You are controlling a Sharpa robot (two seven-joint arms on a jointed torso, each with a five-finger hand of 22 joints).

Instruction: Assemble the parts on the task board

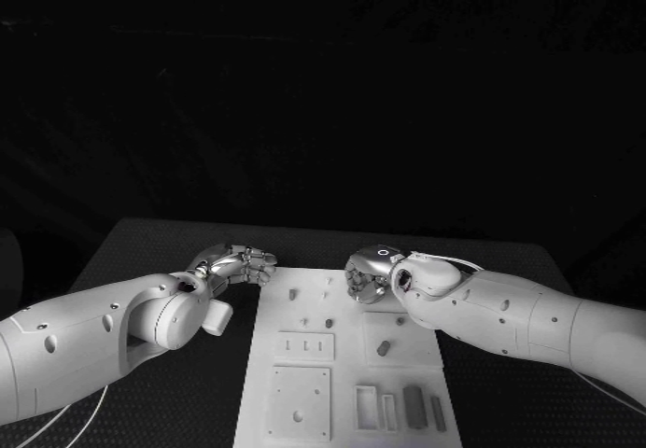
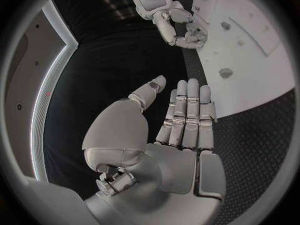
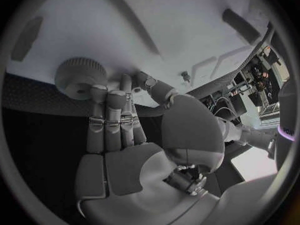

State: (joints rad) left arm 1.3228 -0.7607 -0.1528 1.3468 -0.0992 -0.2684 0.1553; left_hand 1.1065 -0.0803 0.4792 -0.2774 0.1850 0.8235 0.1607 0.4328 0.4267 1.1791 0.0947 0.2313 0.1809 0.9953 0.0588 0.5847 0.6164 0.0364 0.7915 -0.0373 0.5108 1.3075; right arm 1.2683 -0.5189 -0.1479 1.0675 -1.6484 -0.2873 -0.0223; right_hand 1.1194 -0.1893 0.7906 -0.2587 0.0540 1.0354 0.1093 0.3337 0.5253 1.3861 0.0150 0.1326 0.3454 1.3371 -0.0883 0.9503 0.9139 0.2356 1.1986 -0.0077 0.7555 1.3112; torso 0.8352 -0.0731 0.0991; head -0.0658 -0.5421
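On the black tabletop (image 1: 161,243) the white task board (image 1: 344,373) is lying lengthwise in front of the robot, running from between the two hands toward the near edge. The left hand (image 1: 243,264) is hovering just beside the board's far left corner; from the left wrist its fingers (image 2: 187,110) are stretching out straight and close together, the thumb standing apart, with nothing in them, over the dark tabletop next to the board's edge. The right hand (image 1: 368,273) is hanging over the far end of the board, toward its right side. From the right wrist its fingertips (image 3: 112,97) are lying flat and side by side, touching or nearly touching a round ribbed part (image 3: 80,76) that is sitting on the board near its edge; whether they are actually pressing it cannot be told, and the hand is not clasping anything. Further parts are resting on the board: a small peg (image 1: 384,347) standing in the middle right field, and narrow dark bars (image 1: 414,407) lying side by side in the near right corner beside pale frames (image 1: 366,408). Two square plates (image 1: 299,401) are occupying the near left half.
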